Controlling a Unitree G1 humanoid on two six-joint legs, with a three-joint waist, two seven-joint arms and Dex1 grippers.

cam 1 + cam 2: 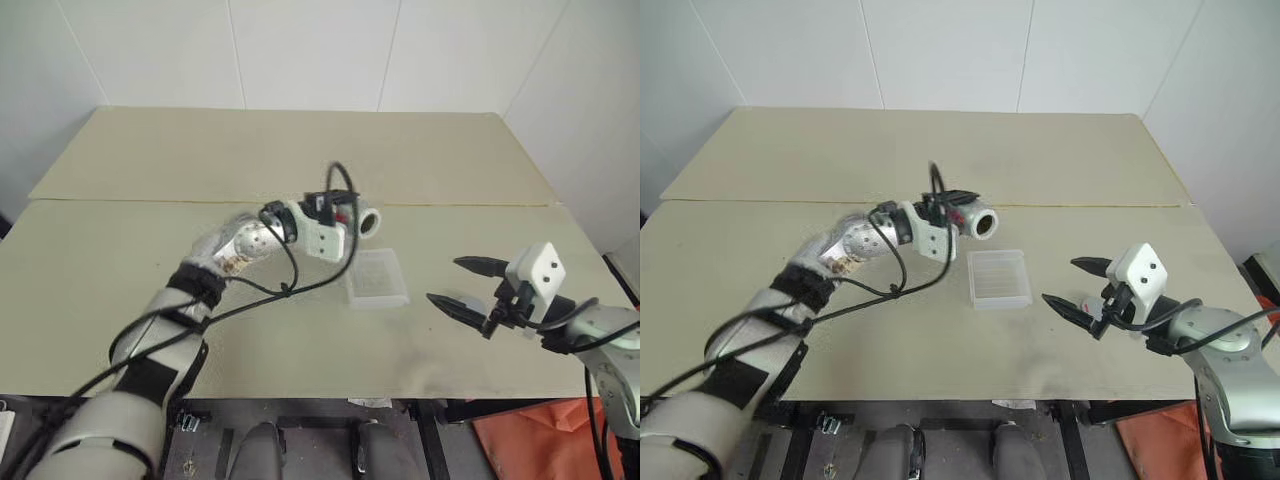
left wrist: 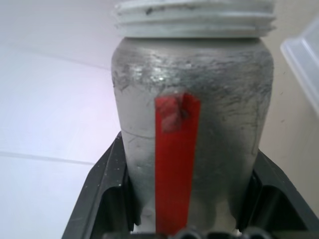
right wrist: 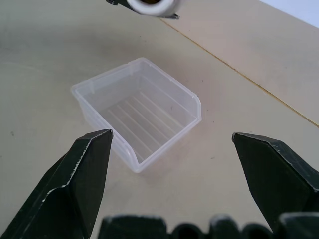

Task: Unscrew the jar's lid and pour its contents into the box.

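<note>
My left gripper (image 1: 347, 213) is shut on the jar (image 1: 366, 221), a silvery-grey cylinder with a red strip (image 2: 174, 164) on its side. The jar lies level in the air, and its threaded white mouth (image 1: 986, 224) is bare and faces right. It hangs just above and behind the box (image 1: 378, 299), a shallow translucent tray standing on the table. Its inside (image 3: 142, 117) looks bare. My right gripper (image 1: 445, 281) hovers to the right of the box, open, with nothing between its fingers. The lid is partly hidden behind my right gripper's nearer finger.
The beige table (image 1: 150, 250) has a seam running across behind the jar, and white walls stand beyond its far edge. A black cable (image 1: 300, 280) loops off my left wrist. Something orange (image 1: 520, 440) lies below the table's near right edge.
</note>
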